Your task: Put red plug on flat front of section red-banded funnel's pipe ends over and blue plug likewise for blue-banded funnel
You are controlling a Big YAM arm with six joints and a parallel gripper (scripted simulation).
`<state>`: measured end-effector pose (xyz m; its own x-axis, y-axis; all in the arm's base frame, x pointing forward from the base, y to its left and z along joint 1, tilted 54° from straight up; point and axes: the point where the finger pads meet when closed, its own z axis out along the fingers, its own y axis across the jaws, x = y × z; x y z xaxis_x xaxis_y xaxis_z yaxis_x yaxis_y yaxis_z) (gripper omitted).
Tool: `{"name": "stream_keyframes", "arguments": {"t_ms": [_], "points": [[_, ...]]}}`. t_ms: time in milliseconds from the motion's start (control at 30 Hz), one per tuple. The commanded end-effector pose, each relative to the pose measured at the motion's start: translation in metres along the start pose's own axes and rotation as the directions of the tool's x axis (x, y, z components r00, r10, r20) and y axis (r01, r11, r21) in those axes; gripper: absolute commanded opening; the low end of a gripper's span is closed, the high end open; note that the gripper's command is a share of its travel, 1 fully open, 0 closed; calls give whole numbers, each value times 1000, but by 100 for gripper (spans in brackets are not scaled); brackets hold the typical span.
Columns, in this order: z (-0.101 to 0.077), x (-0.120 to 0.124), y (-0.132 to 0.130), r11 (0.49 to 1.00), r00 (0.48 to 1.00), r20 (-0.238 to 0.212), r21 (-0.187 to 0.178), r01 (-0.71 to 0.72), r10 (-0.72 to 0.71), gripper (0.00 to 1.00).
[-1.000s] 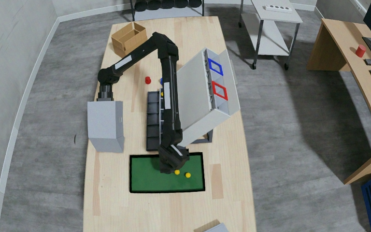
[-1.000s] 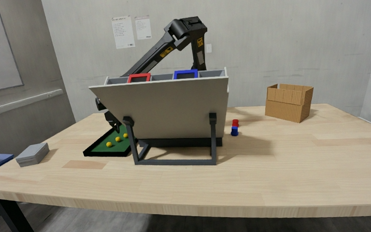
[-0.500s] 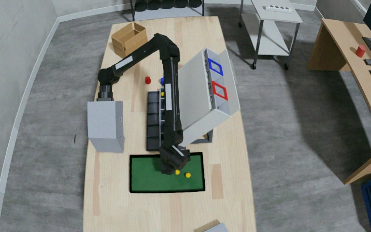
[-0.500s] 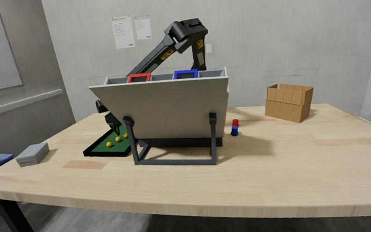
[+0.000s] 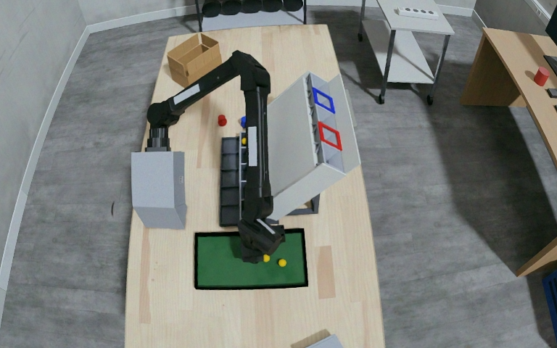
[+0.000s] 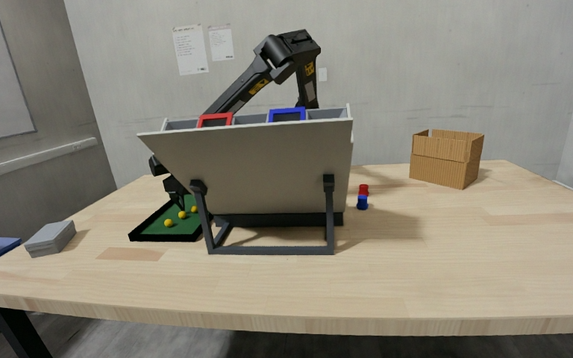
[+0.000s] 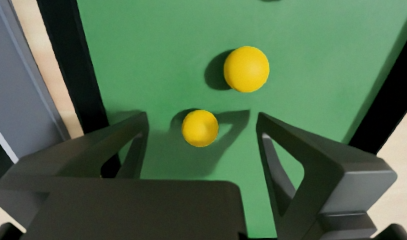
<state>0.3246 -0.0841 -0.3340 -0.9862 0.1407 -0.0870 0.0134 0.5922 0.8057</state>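
Note:
My gripper (image 7: 202, 119) (image 5: 250, 258) is open and low over the green marble tray. One yellow marble (image 7: 200, 128) lies on the tray between the two fingers, not gripped. A second marble (image 7: 246, 69) lies just beyond it. The exterior view shows three marbles on the tray, one of them (image 6: 168, 222) at the front. Another marble (image 5: 244, 140) sits in the far section of the dark section row (image 5: 230, 180). The red plug (image 5: 222, 119) and blue plug (image 5: 242, 121) stand on the table beyond the sections. The red-banded funnel (image 5: 329, 135) and blue-banded funnel (image 5: 323, 99) top the tilted grey cover (image 6: 254, 166).
A grey box (image 5: 159, 188) stands beside the arm's base. A cardboard box (image 5: 194, 58) stands at the far end of the table. A flat grey block (image 6: 50, 238) lies near the table's edge. The cover's dark stand (image 6: 271, 248) is next to the tray.

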Motion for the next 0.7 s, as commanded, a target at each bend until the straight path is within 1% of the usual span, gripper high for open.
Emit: {"name": "stream_keyframes", "arguments": {"t_ms": [0, 533, 567, 667], "points": [[5, -2, -2, 1000, 1000, 4, 5, 1, -1, 80], [6, 1, 0, 1000, 1000, 19, 11, 9, -9, 80], [-3, -5, -3, 1000, 999, 31, 15, 12, -13, 0], [-3, -5, -3, 1000, 999, 31, 15, 12, -13, 0]]}}
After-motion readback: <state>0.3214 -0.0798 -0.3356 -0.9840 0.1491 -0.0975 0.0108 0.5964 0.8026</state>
